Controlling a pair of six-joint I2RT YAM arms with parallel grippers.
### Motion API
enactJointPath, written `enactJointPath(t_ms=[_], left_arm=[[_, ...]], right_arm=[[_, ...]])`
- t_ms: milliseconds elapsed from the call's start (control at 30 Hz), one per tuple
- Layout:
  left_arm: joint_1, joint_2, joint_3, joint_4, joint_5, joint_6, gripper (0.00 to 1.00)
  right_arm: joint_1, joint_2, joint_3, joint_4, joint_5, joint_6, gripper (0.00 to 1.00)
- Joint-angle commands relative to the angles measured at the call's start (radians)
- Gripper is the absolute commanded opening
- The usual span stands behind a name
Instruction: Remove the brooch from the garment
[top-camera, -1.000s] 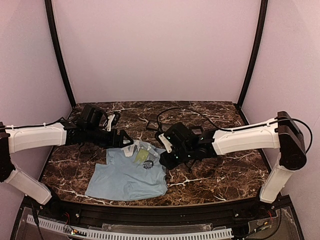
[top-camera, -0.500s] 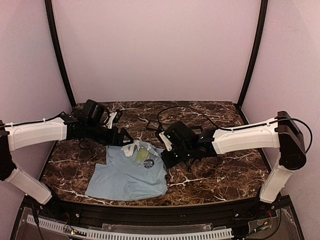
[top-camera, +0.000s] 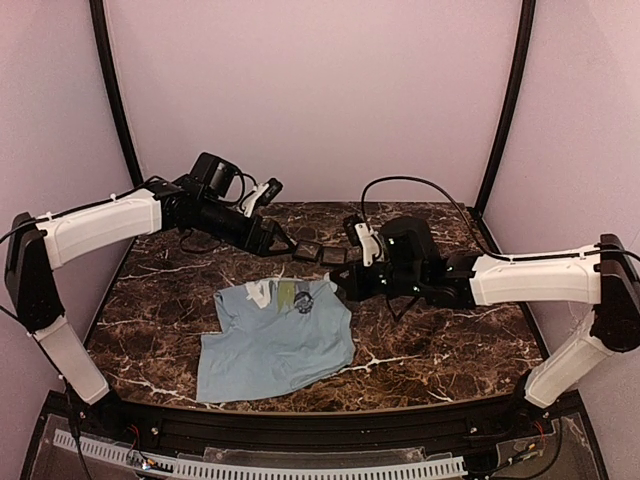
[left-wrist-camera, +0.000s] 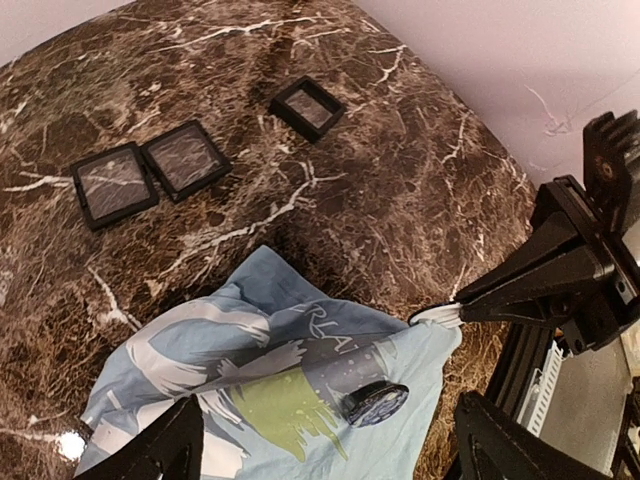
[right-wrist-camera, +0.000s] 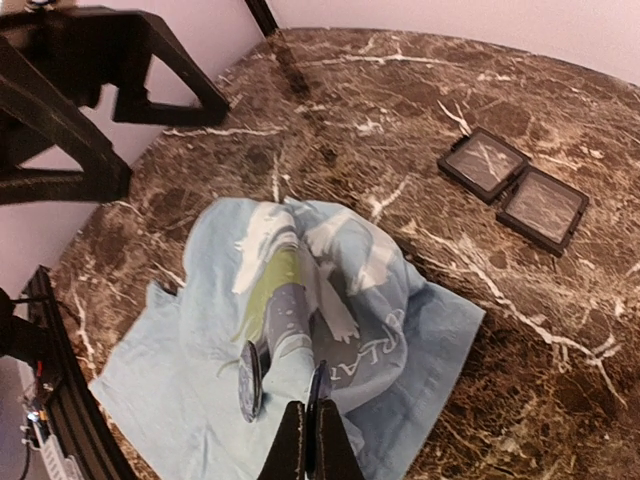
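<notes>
My right pincer (right-wrist-camera: 308, 440) is pressed together on the blue shirt (right-wrist-camera: 180, 370) at its edge; my left pincer (top-camera: 288, 243) hangs spread above. The round brooch (left-wrist-camera: 375, 403) sits on the print (left-wrist-camera: 285, 410) just beside my right fingertips, tilted nearly edge-on to them.

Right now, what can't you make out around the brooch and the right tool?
- Brooch clasp: hidden under the shirt, both wrist views.
- Brooch face: too small in top view, edge-on in right wrist view.
- Right tool pinch: its closed fingers hide how much shirt is caught, right wrist view.
- Rest of shirt: cut off by bottom edge, left wrist view.
</notes>
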Motion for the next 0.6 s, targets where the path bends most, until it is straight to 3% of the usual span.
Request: enactJointPath(t_ms=[0,300,567], left_arm=[[-0.003,0.008,0.017,-0.003,0.160,0.105,0.89],[-0.007,-0.037,-0.112,0.126,0.392,0.128,0.89],[-0.040,-0.033,-0.130,0.154,0.444,0.100,0.84]], right_arm=[[-0.036,-0.061,-0.079,0.289,-0.151,0.038,0.00],[-0.057,-0.075,-0.158,0.508,-0.316,0.091,0.00],[-0.059,-0.087,-0.133,0.493,-0.371,0.071,0.00]])
